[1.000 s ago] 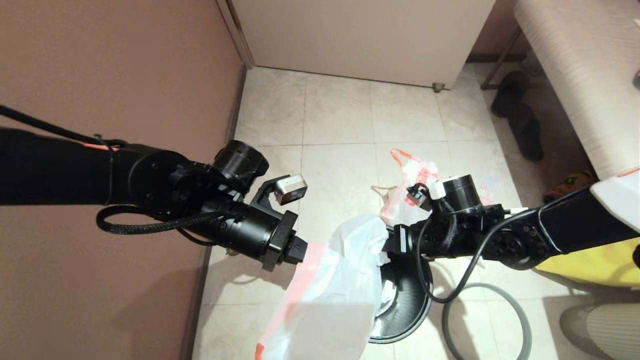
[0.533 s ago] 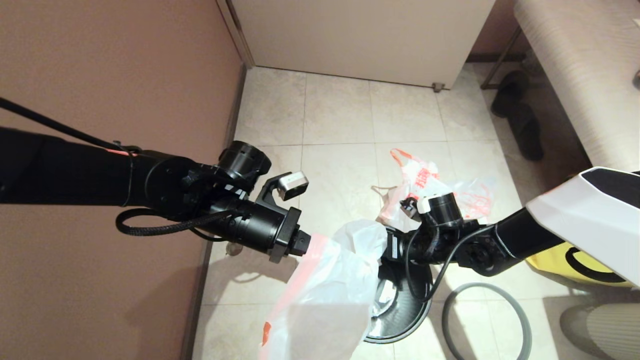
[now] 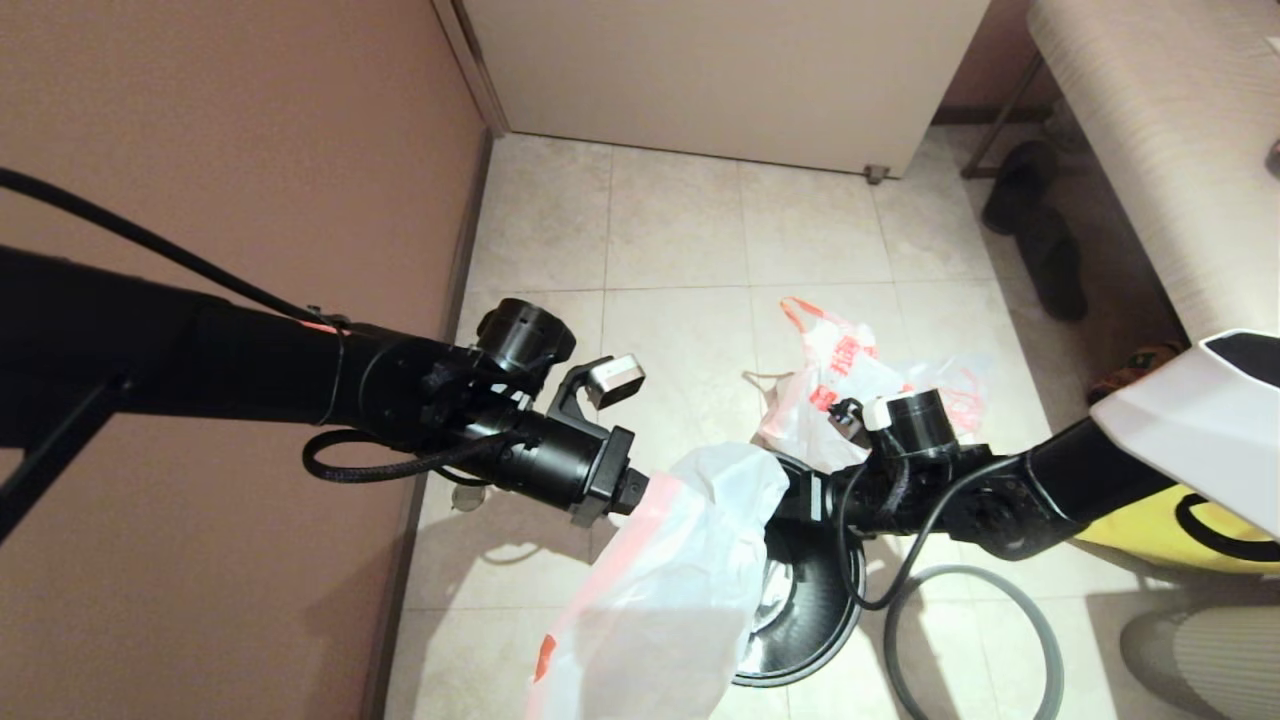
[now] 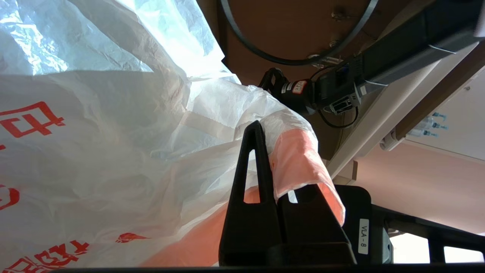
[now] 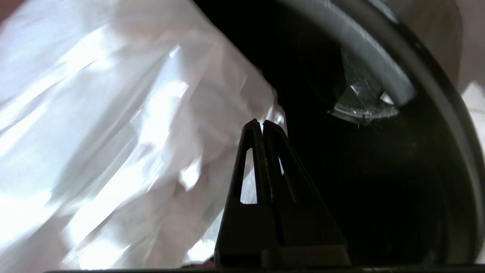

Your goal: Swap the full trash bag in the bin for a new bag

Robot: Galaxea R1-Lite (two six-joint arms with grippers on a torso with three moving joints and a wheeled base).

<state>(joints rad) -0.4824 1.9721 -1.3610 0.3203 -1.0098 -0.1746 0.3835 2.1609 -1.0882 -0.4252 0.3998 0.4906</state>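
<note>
The left pincer (image 4: 265, 151) clamps the new bag (image 3: 680, 560) over the bin (image 3: 810, 620), and the right pincer, shut and empty, presses against it; they should spread its hem evenly around the bin's mouth before lowering.

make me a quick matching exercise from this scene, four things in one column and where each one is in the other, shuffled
Things:
1. new bag
2. full trash bag
3. bin
4. grey hoop

Places:
A. flat on the tiles, right of the bin
B. on the floor beyond the bin
C. held up by the left tool
D. partly hidden behind the hanging bag

Pairs: 1-C, 2-B, 3-D, 4-A
</note>
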